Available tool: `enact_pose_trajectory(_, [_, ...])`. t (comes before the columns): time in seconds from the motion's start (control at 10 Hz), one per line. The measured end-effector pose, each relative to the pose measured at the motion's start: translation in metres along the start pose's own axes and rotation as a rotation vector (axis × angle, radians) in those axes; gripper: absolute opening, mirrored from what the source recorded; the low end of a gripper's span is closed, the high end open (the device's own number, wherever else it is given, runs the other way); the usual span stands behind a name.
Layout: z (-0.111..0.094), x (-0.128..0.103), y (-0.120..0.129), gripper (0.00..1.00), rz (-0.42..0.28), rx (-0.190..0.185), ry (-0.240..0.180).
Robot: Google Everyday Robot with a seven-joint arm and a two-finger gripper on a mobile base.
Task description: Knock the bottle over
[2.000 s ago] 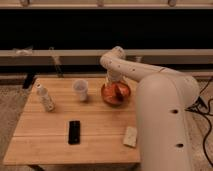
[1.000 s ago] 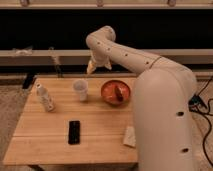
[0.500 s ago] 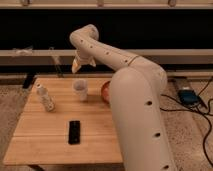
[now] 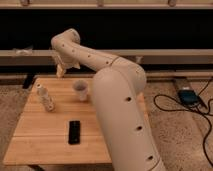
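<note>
Over the back-left part of the wooden counter (image 4: 35,135), the hand (image 4: 61,70) hangs off the big beige arm (image 4: 117,95), tbh can't tell if it's open or closed. Bottle (image 4: 45,97) stands upright on the counter's left side, in front of & a bit left of the hand, not touching it. White cup (image 4: 81,90) sits to the bottle's right, w/ a flat black slab (image 4: 74,132) nearer the front edge.

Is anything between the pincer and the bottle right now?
Nothing visible. The pincer hangs over the far edge of the table, just up and right of the bottle in the picture. The cup stands off to the right of that line, and the black slab lies nearer the front.
</note>
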Motion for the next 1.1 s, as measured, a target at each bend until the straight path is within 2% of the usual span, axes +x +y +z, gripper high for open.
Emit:
enact_pose_trajectory(0.3, [0.015, 0.017, -0.046, 0.8, -0.103, 0.015, -0.01])
enact_pose_trajectory(0.5, [0.021, 0.028, -0.05, 0.8, -0.123, 0.007, -0.009])
enact_pose_trajectory(0.7, [0.031, 0.048, -0.069, 0.8, -0.14, 0.024, -0.003])
enact_pose_trajectory(1.1, [0.037, 0.052, -0.08, 0.8, -0.162, 0.031, -0.003])
